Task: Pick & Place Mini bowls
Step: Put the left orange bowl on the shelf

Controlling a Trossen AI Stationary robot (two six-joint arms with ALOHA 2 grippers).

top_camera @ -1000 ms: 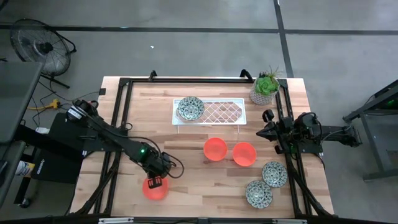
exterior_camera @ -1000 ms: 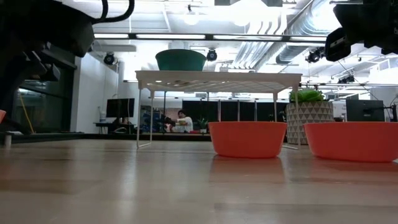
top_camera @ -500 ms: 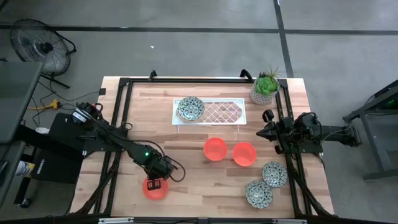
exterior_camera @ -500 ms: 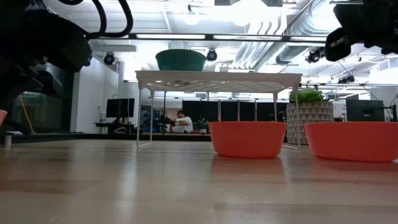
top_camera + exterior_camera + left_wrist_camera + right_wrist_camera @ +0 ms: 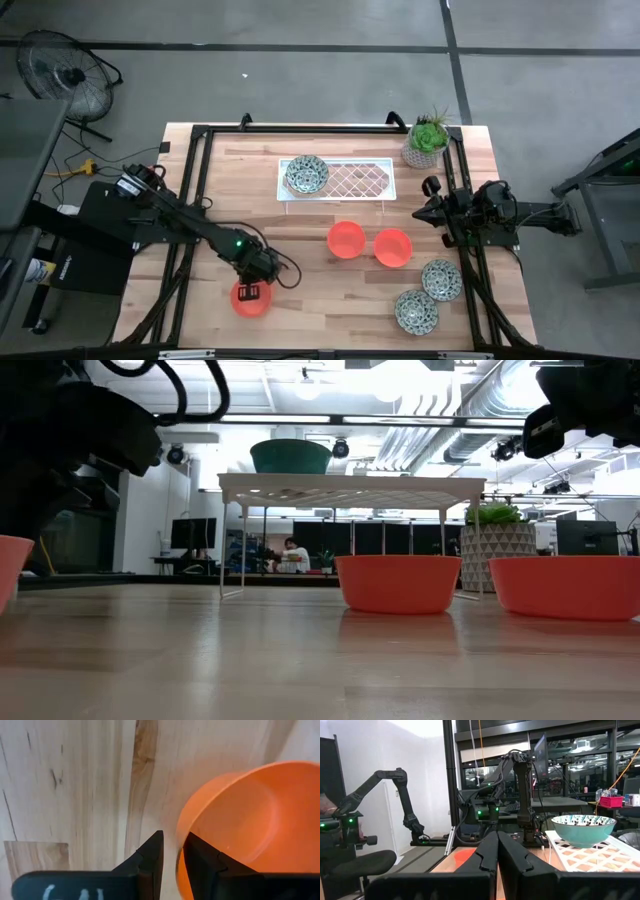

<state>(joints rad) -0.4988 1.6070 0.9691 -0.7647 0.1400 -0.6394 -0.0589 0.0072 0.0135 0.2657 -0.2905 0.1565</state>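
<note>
From above, the left gripper (image 5: 251, 291) is down at the near left part of the table (image 5: 300, 215), its fingers part open around the rim of an orange mini bowl (image 5: 250, 300). Two more orange bowls (image 5: 346, 240) (image 5: 393, 247) sit side by side near the table's middle, two mosaic bowls (image 5: 441, 279) (image 5: 416, 311) lie close together at the near right corner, and a third mosaic bowl (image 5: 306, 175) rests on the white wire rack (image 5: 360, 180) toward the far edge, with a potted plant (image 5: 426, 142) at the far right corner. The right gripper (image 5: 428, 205) waits over the right edge, fingers pressed together and holding nothing. At table height, the bowl at the left gripper shows at the left border, the two free orange bowls (image 5: 397, 582) (image 5: 565, 586) stand on the wood, and the rack (image 5: 350, 488) carries its bowl (image 5: 290, 456). The left wrist camera shows one finger (image 5: 150, 857) outside and one inside the orange rim (image 5: 250, 825). The right wrist camera shows its fingers (image 5: 490, 852) closed, the mosaic bowl (image 5: 583, 829) on the rack beyond.
</note>
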